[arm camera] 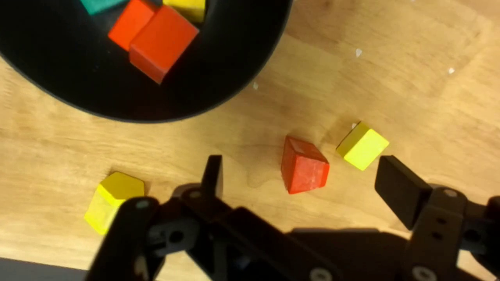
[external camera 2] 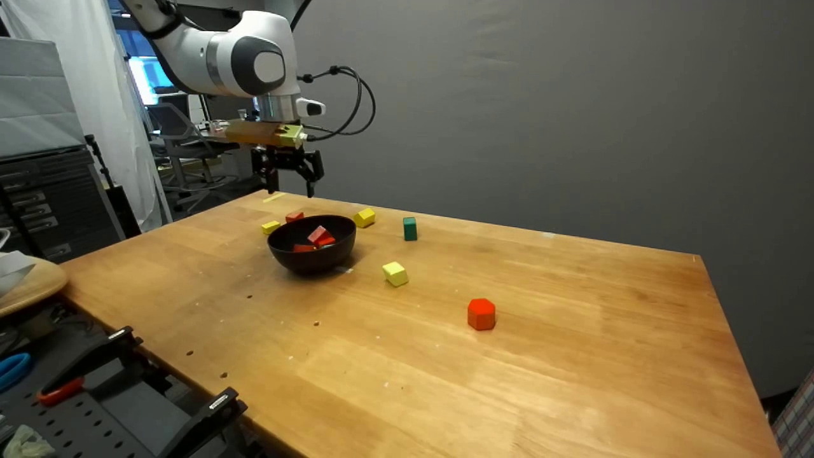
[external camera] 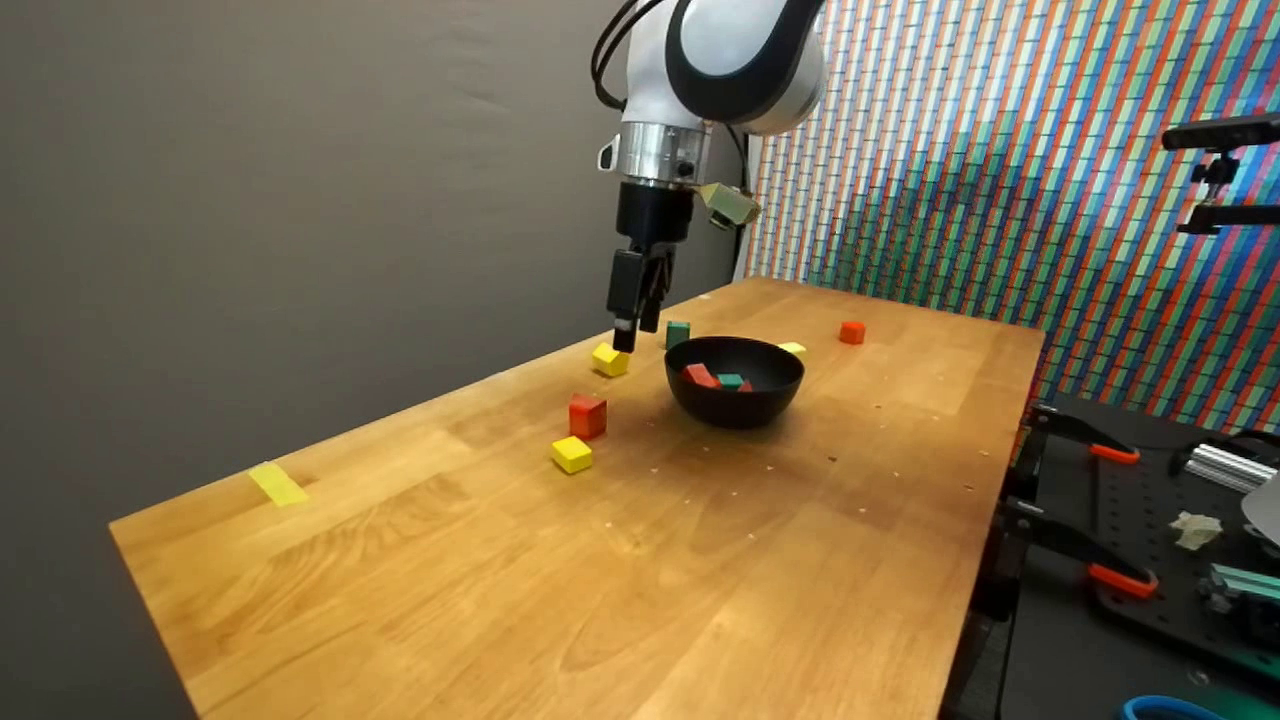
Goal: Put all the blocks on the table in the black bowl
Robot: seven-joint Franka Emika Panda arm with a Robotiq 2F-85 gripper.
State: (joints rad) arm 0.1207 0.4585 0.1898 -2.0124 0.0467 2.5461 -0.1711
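— Over the wooden table (external camera: pixel 760 580), how does the gripper (external camera 2: pixel 292 192) stand?
— Its fingers (arm camera: pixel 402 191) are spread wide, holding nothing. In the wrist view, the red block (arm camera: pixel 306 168) shows between them, on the table.
— So, probably downward next?
— I think so. Just beside it lies the yellow block (arm camera: pixel 363 147); farther, the black bowl (arm camera: pixel 230 58).

A multicoloured striped backdrop (external camera: pixel 980 180) rises beside a grey wall (external camera: pixel 300 250) in an exterior view, where two black clamps (external camera: pixel 1070 540) with orange ends show near a perforated black plate (external camera: pixel 1140 490) bearing a crumpled pale scrap (external camera: pixel 1196 531). A strip of yellow tape (external camera: pixel 278 484) lies at left. In an exterior view, a white curtain (external camera 2: pixel 105 108) hangs behind a dark drawer cabinet (external camera 2: pixel 57 197), near an office chair (external camera 2: pixel 173 122) and a glowing screen (external camera 2: pixel 152 73), with a round wooden board (external camera 2: pixel 46 286) at left.
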